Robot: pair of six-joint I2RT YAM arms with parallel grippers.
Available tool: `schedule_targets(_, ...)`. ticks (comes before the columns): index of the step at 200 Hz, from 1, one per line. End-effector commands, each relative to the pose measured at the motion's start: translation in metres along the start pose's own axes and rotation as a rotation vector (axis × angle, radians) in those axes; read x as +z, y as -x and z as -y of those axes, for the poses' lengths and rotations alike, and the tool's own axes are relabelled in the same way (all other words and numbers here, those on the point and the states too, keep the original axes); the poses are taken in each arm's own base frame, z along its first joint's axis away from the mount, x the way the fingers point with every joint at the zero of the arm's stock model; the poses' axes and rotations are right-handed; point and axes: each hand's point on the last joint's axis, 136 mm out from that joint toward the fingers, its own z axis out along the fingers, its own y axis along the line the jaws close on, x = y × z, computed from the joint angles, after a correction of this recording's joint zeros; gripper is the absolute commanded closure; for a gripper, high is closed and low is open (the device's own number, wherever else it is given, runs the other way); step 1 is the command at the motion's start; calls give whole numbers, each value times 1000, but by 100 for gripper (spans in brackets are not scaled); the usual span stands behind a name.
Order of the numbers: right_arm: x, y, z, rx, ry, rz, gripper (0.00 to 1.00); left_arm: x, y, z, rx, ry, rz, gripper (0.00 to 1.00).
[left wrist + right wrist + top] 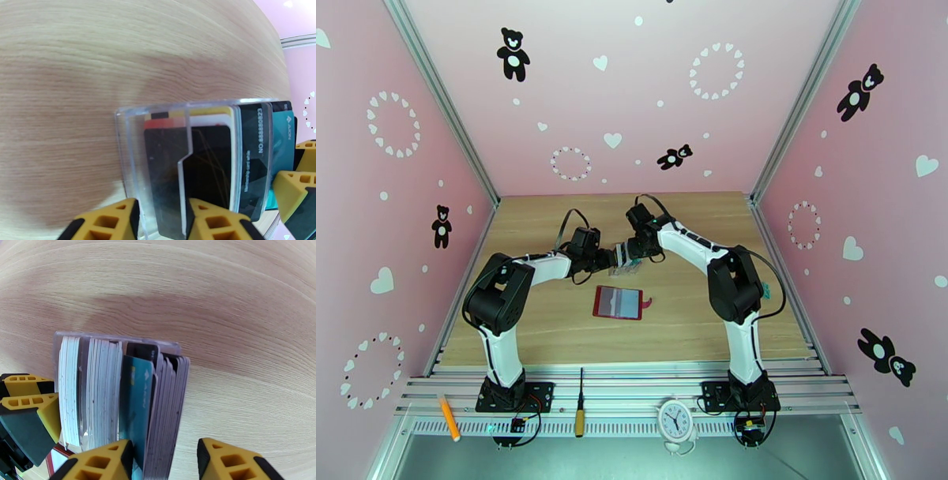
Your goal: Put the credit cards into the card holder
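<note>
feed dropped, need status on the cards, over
Left hand clamped on clear rack. Right hand open, straddling teal card in rack. Card holder lies open, unobstructed.

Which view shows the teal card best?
Right wrist: the teal card stands foremost, face and top edge plain. Left wrist shows a strip at the clear rack's far end; top external leaves it too small.

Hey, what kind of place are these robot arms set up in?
Most likely a staged robot test booth, not a home: pink walls with bear stickers, aluminium frame rails at the corners, and a left arm and right arm bolted at a wooden table.
</note>
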Motion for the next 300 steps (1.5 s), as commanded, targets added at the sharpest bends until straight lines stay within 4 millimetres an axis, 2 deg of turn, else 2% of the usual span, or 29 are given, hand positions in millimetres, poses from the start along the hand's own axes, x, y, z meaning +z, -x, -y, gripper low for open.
schedule_targets(1, 2, -4, 20, -8, -94, -29, 53, 8, -17, -25, -27, 80, -59, 62)
schedule_targets(99, -4, 1, 25, -21, -128, -23, 62, 7, -16, -24, -25, 82, -57, 61)
schedule_targets(230, -1, -5, 15, -25, -69, -54, 91, 7, -16, -26, -26, 90, -59, 60)
schedule_targets(300, -12, -4, -10, -42, 1, -39, 93, 8, -16, -26, -27, 90, -61, 60)
